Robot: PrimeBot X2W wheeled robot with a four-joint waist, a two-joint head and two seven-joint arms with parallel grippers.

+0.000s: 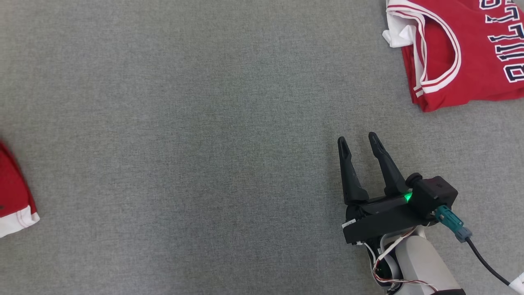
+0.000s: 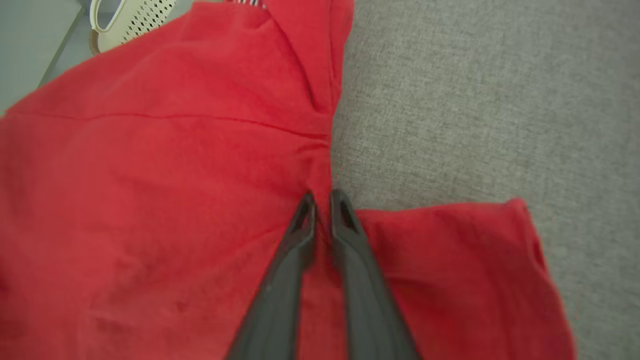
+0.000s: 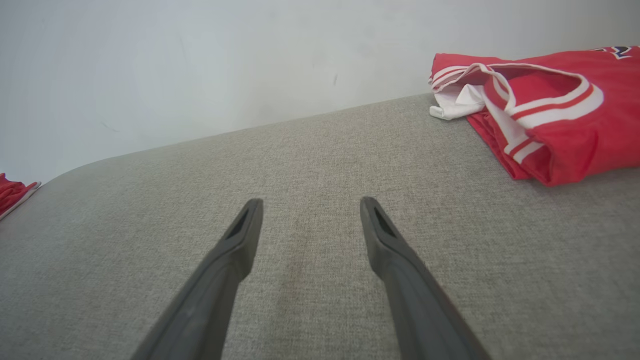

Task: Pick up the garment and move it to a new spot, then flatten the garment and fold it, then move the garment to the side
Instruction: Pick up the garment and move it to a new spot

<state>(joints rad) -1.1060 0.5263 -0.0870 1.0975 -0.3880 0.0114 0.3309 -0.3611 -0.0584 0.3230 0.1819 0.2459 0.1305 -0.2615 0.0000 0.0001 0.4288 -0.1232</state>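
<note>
Garment (image 2: 150,200) pinched by left fingers (image 2: 280,285); second garment (image 1: 477,65) folded.

Head cam top-down, R wrist low, both share folded jersey (image 1: 475,82); L wrist close on garment (image 2: 150,200).

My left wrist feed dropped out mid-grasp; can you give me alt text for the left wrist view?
The left claw is closed on a bunched fold of a red garment lying on a grey fabric surface, which shows bare to the right. A cream perforated basket peeks in at the top left corner.
</note>
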